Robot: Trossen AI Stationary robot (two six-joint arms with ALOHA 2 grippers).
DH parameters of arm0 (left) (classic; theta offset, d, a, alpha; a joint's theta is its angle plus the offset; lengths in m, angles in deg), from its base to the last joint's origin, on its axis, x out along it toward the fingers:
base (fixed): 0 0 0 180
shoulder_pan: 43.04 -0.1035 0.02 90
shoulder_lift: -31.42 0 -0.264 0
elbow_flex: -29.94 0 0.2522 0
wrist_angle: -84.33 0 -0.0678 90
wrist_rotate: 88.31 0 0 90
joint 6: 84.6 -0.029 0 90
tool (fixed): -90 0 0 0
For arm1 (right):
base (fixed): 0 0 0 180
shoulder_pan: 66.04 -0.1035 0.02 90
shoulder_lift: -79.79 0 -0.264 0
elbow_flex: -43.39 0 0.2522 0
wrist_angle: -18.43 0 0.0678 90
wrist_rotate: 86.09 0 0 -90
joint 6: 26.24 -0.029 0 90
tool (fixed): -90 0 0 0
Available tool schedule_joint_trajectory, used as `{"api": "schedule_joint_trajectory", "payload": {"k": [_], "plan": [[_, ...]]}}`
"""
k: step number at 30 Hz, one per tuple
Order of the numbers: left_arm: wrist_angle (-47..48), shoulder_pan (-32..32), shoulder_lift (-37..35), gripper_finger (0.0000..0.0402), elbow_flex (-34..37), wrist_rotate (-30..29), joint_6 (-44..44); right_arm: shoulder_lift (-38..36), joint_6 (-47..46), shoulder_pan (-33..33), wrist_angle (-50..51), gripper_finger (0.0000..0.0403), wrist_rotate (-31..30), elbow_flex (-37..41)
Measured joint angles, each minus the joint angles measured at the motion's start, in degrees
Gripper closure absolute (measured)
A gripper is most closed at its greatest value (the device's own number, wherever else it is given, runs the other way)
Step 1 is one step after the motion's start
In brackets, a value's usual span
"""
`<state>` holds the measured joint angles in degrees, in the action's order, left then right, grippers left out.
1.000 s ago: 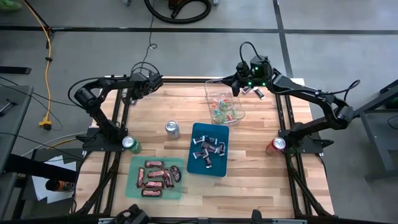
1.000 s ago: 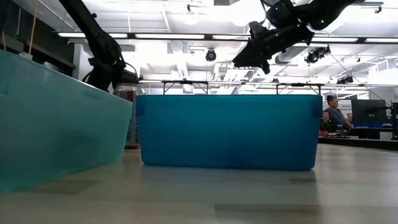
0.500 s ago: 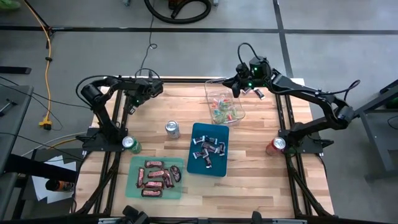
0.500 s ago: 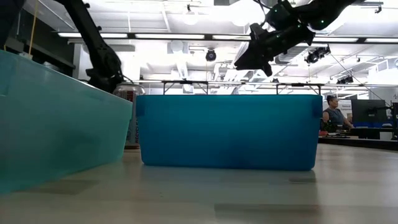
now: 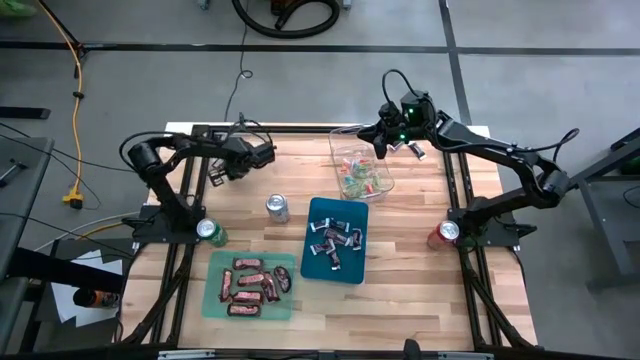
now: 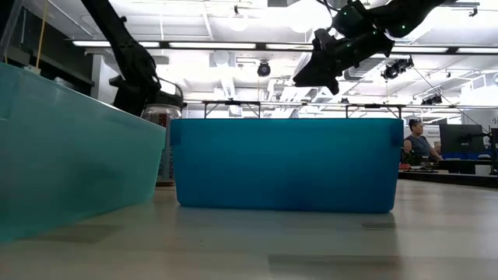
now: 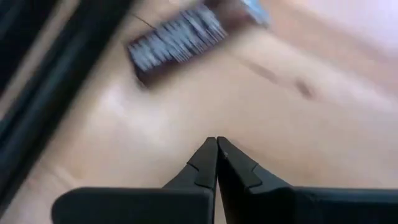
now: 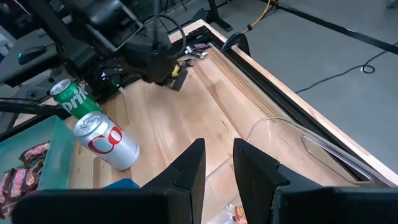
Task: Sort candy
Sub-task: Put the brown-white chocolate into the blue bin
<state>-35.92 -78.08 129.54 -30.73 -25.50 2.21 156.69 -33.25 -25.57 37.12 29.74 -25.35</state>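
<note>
Left claw (image 7: 216, 142), fingers pressed together, above the surface (image 7: 261, 118) near a wrapped candy bar (image 7: 177, 42). Right claw (image 8: 217, 155), fingers spread, over the clear container (image 5: 360, 165).

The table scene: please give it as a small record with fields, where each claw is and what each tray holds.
left claw: shut, over bare wood near a dark bar
right claw: open, above clear tub
clear tub: small bright candy
blue tray: dark/silver pieces
green tray: red-brown bars
</note>
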Motion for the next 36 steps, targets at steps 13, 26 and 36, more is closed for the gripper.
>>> {"api": "schedule_joint_trajectory", "payload": {"k": [13, 26, 36], "plan": [[-1.29, 12.21, -8.93, 0.0401, -0.04, 9.95, -5.09, 0.00, 0.00, 0.00, -0.02, 0.0327, -0.35, 0.00], [0.13, -7.56, -25.92, 0.0401, 0.07, -0.63, -25.88, 0.00, 0.00, 0.00, -0.07, 0.0327, -1.58, 0.00], [-6.09, -12.23, -15.08, 0.0401, 3.61, -8.78, -11.85, 0.00, 0.00, 0.00, -0.07, 0.0327, -3.22, 0.00]]}}
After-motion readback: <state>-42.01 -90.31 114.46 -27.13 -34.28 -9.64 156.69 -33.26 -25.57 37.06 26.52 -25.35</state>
